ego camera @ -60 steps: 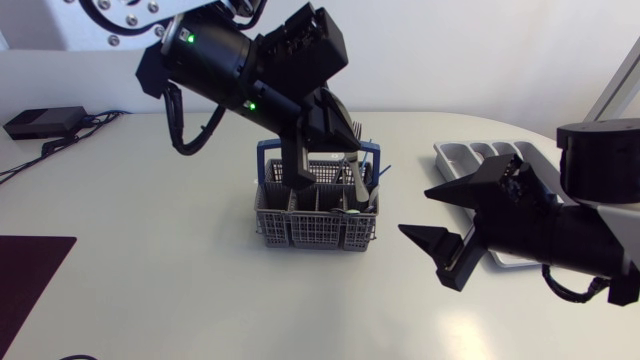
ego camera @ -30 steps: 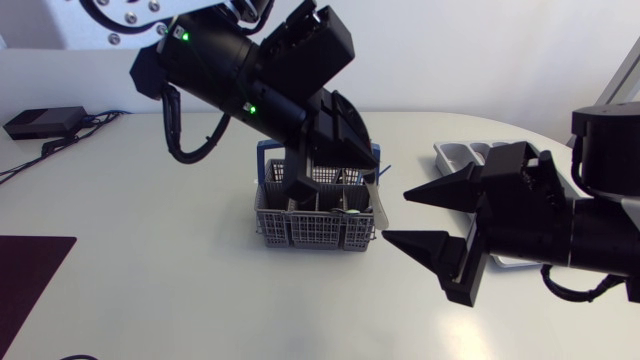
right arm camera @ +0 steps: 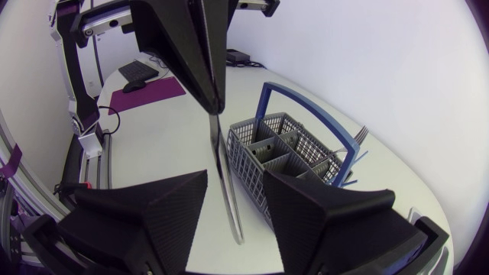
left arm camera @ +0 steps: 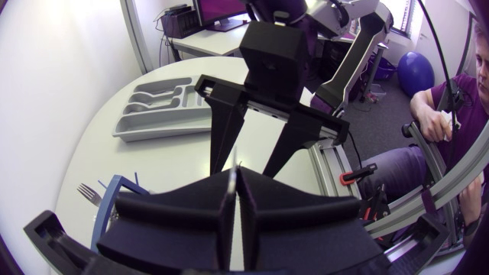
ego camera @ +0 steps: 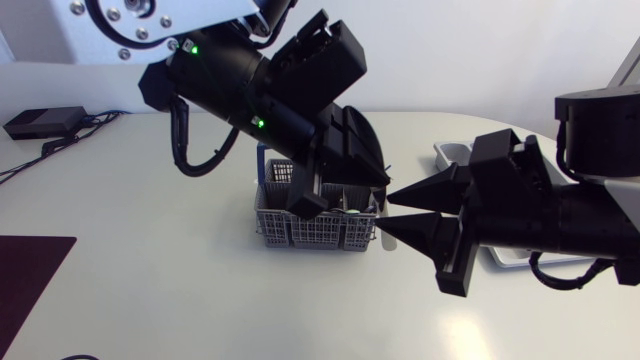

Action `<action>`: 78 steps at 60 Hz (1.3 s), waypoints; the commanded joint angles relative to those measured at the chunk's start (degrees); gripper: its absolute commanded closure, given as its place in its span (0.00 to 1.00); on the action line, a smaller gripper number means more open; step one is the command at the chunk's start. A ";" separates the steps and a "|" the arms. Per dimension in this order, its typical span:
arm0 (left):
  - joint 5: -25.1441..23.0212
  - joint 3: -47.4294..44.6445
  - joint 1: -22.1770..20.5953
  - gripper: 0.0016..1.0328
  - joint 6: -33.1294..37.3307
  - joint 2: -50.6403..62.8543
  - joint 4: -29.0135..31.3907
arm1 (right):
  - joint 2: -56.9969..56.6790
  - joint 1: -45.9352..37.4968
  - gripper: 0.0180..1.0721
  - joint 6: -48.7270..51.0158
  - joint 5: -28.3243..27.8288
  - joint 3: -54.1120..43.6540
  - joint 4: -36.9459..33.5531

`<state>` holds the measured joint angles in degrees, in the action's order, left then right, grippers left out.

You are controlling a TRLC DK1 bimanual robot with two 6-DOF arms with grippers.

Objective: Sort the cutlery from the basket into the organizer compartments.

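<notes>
Left pincer (left arm camera: 234, 183) is clamped on a slender silver cutlery piece (right arm camera: 224, 176), hanging upright beside the basket (ego camera: 300, 228) mid-surface, between the spread fingers of the right pincer (ego camera: 385, 212); the organizer (left arm camera: 153, 126) lies at the surface's right edge

Black box (ego camera: 42, 121), cables (ego camera: 22, 165), dark mat (ego camera: 28, 272).

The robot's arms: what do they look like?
Matte black housings. The left arm carries green lights, a looping black cable and a white bolted link; the right arm is blocky, with a cable below. Both end in two broad wedge-shaped fingers.
</notes>
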<state>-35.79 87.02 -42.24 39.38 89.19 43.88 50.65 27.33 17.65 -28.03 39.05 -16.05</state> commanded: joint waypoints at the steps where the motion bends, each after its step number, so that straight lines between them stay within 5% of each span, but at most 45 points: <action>1: -1.21 -1.24 -0.56 0.97 -0.88 0.81 -0.20 | 1.03 0.53 0.65 -2.00 -1.06 1.65 0.85; 6: -1.83 -1.33 -0.39 0.97 -0.97 0.81 -0.11 | 1.20 0.88 0.74 -2.27 -1.15 1.65 0.85; 15: -2.35 -1.59 -0.39 0.97 -1.23 0.72 -0.20 | 1.64 1.94 0.75 -2.71 -1.24 1.56 0.85; 22: -2.53 -1.86 -0.30 0.97 -1.23 0.72 -0.20 | 1.91 1.94 0.92 -2.88 -1.24 1.82 0.94; 31: -2.53 -1.68 -0.12 0.96 -1.41 0.72 -0.46 | 1.82 1.94 0.94 -3.32 -1.06 1.38 0.59; 41: -2.53 -1.51 1.11 0.66 -2.99 0.72 -2.83 | 1.82 1.58 0.95 -3.41 -0.36 0.77 0.15; 45: -2.44 -1.51 2.95 0.43 -5.36 0.11 -6.61 | 1.64 0.70 0.95 -3.32 0.17 0.42 -0.47; 50: -1.56 -1.59 5.24 0.31 -7.73 -0.68 -10.04 | 1.11 -1.49 0.95 -2.36 0.26 -0.02 -1.61; 59: 1.69 -2.30 7.79 0.19 -10.11 -2.18 -14.96 | 0.32 -5.97 0.95 -0.16 0.26 -1.34 -3.28; 78: 11.27 -7.48 8.05 0.16 -8.53 -4.46 -21.20 | 0.15 -20.48 0.95 5.73 -0.18 -3.10 -4.42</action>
<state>-26.09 82.19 -34.02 30.00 86.00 23.46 51.66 10.52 20.91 -27.68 36.88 -19.99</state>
